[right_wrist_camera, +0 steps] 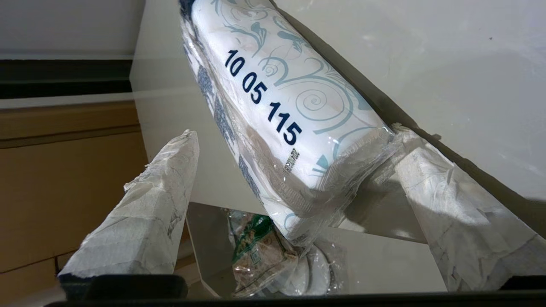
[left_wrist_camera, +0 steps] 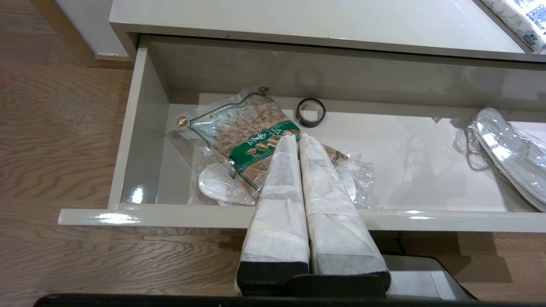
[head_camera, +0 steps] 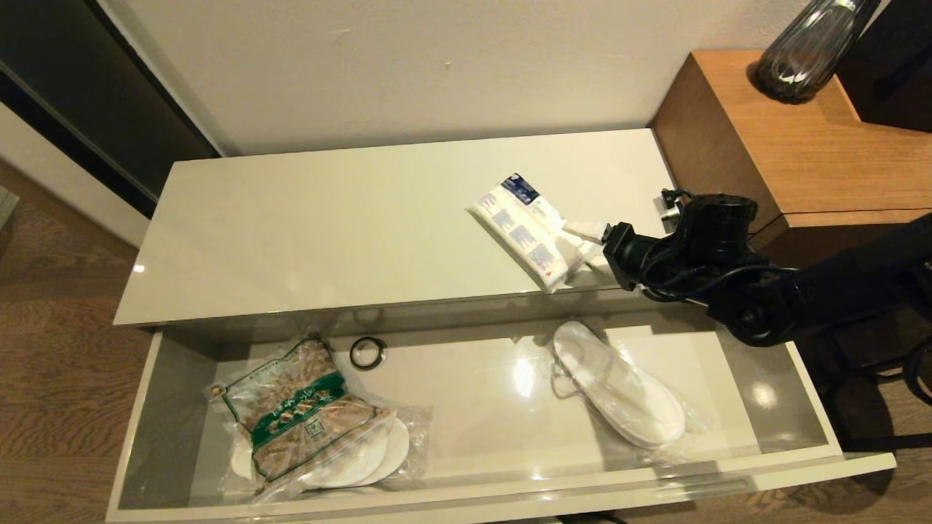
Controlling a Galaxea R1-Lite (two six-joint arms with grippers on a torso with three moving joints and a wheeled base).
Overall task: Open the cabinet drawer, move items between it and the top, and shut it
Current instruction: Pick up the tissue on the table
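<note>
The cabinet drawer (head_camera: 510,496) is pulled wide open below the cream top (head_camera: 328,225). A white packet with a dark blue label (head_camera: 526,229) lies on the top, its near end overhanging the front edge. My right gripper (head_camera: 587,247) is open with that end between its fingers; in the right wrist view one fingertip (right_wrist_camera: 401,136) touches the wrap of the packet (right_wrist_camera: 281,106). The green-banded bag (head_camera: 306,415) lies on slippers (head_camera: 382,455) at the drawer's left; more slippers (head_camera: 619,386) lie at the right. My left gripper (left_wrist_camera: 297,138) is shut and empty, just before the drawer front.
A small black ring (head_camera: 368,353) lies in the drawer behind the bag. The brown wooden desk (head_camera: 801,145) with a dark glass vase (head_camera: 804,51) stands right of the cabinet. Wooden floor surrounds the drawer front.
</note>
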